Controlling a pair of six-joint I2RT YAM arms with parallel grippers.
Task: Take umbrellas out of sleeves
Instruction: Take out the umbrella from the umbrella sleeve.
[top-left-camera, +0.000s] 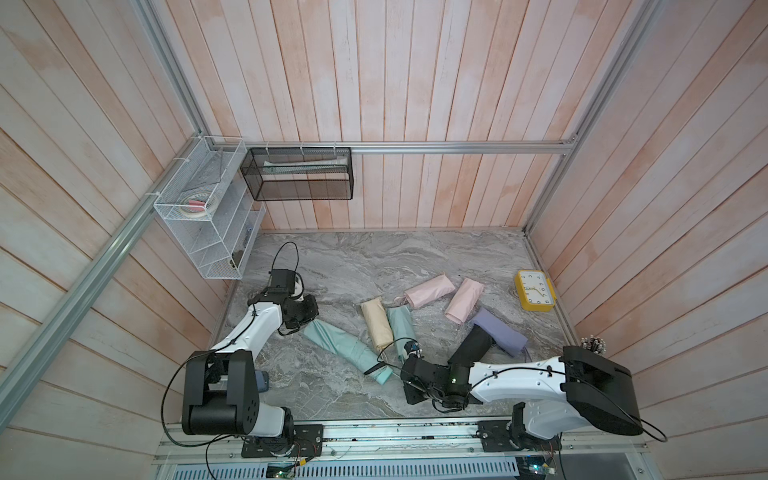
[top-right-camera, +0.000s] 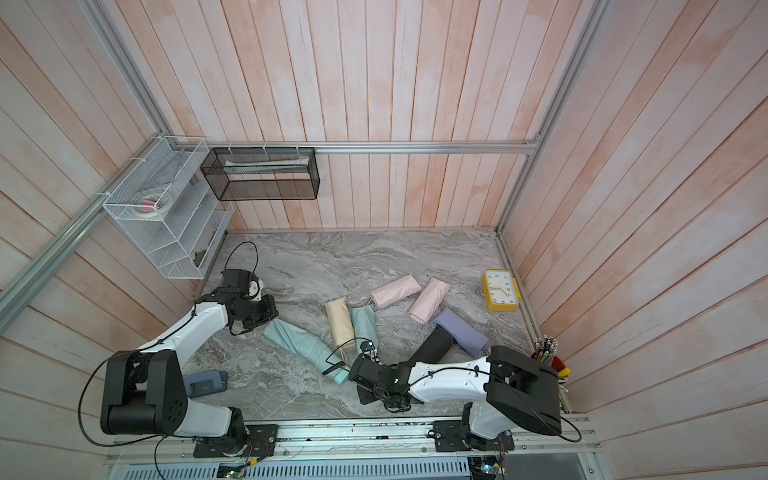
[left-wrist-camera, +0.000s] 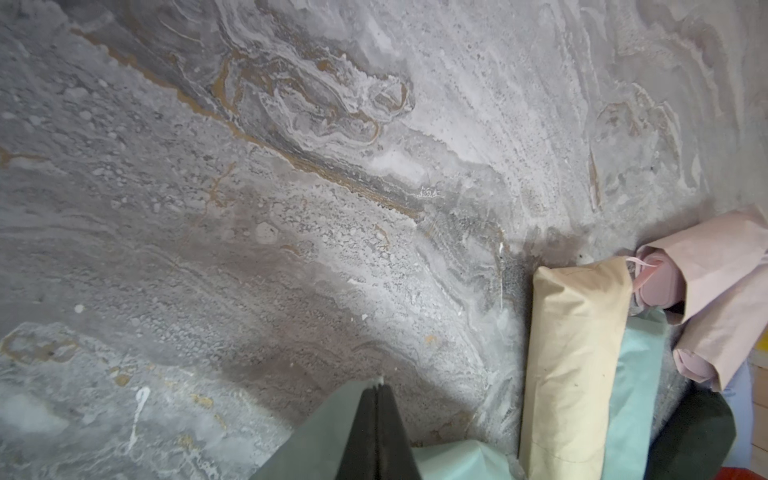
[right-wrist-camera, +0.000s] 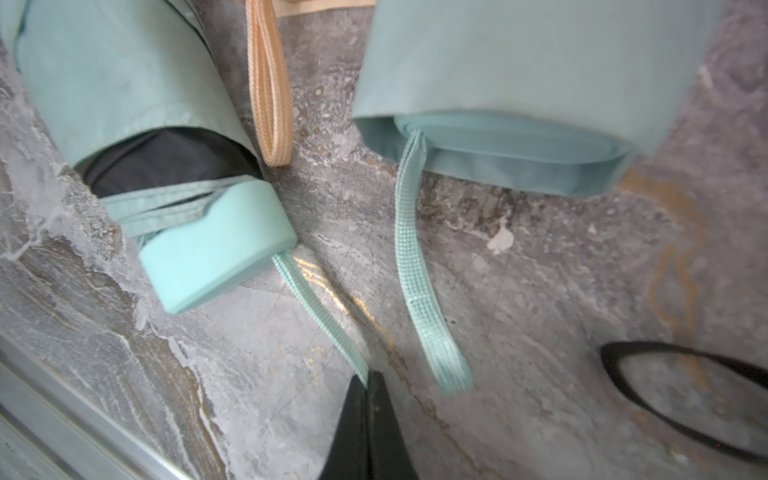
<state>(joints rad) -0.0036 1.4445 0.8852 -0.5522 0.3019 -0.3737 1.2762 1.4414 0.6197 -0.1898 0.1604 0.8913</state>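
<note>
The left arm (top-left-camera: 245, 332) and right arm (top-left-camera: 519, 376) are white with big black joints. Thin black cables (top-left-camera: 288, 242) loop along them. The left hand (left-wrist-camera: 376, 392) and right hand (right-wrist-camera: 370, 386) are black and pointy.

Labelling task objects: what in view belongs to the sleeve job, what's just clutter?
Job: mint umbrella, its cord in the shut right pincer, its sleeve in the shut left pincer; sleeved umbrellas: cream, mint, pink, pink, lavender, black.
Clutter: clock, wire rack, mesh basket, pens.
</note>
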